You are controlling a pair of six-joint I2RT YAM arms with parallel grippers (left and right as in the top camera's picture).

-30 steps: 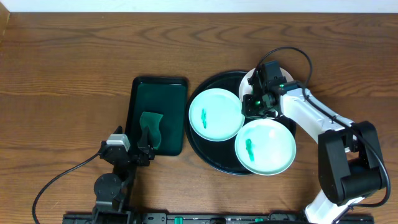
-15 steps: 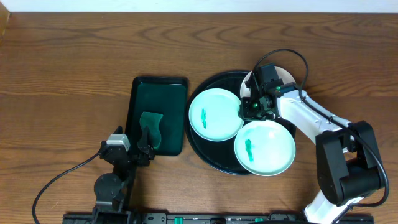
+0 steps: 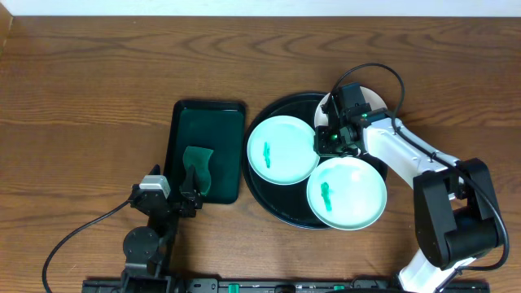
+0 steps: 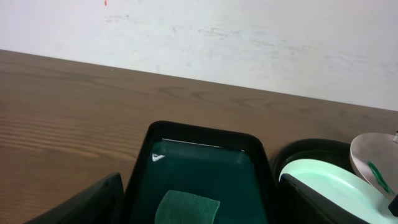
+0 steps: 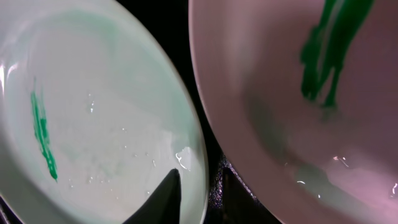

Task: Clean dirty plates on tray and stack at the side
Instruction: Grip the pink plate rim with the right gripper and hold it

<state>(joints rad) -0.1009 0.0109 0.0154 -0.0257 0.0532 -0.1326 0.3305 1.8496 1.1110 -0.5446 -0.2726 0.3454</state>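
overhead: the round black tray [image 3: 262, 195] sits right of centre on the wooden table [image 3: 98, 81], and all three plates are on it. the left plate [image 3: 282, 149] and the near plate [image 3: 347, 193] each carry a green smear; the near plate hangs a little over the tray's front rim. the far plate [image 3: 376, 99] is mostly hidden under my right arm. my right gripper [image 3: 327, 141] is down in the spot where the plates come closest together. my left gripper [image 3: 172, 176] hangs at the near end of the dark green rectangular tray [image 3: 207, 122], with one finger over the green sponge [image 3: 198, 163] that lies in it.

left wrist: my left fingers [image 4: 81, 202] stand wide apart at the bottom corners, nothing between them but air, the sponge below. the black tray's rim and a mint plate edge show at the right, and a white wall runs behind the table.

right wrist: two plates fill the frame, each with a green streak, and a strip of black tray shows between them. one dark fingertip [image 5: 163, 199] lies over the inner rim of the paler-green plate. the other finger is lost in shadow, so i cannot tell whether these jaws pinch the rim or merely straddle it.
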